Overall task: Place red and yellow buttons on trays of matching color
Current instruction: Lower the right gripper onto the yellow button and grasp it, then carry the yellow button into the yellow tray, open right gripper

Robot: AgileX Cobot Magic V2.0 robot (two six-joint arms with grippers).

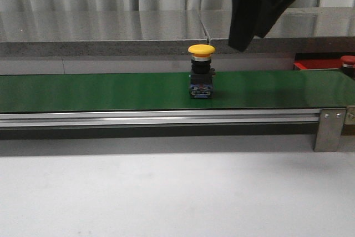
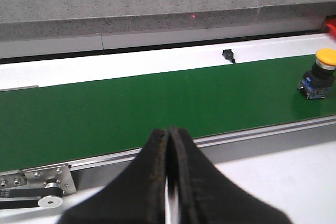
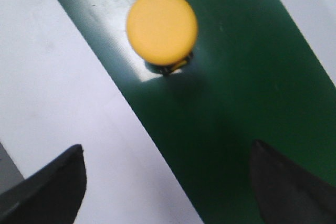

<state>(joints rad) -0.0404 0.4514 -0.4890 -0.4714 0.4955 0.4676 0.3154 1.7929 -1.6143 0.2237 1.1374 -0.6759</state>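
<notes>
A yellow-capped button (image 1: 201, 50) with a dark body stands upright on the green belt (image 1: 100, 91). It also shows in the left wrist view (image 2: 321, 65) and from above in the right wrist view (image 3: 161, 27). My right gripper (image 1: 247, 38) hangs open and empty above the belt, up and to the right of the button; its fingers (image 3: 58, 182) are spread wide. A red tray (image 1: 313, 64) lies at the far right behind the belt, with a red-capped button (image 1: 348, 61) at the frame edge. My left gripper (image 2: 169, 136) is shut and empty, in front of the belt's left part.
The belt's aluminium rail (image 1: 161, 117) runs along the front, with an end bracket (image 1: 331, 129) on the right. A grey stone ledge (image 1: 111, 34) runs behind the belt. White tabletop (image 1: 166, 192) lies in front. A small black clip (image 2: 228, 54) sits behind the belt.
</notes>
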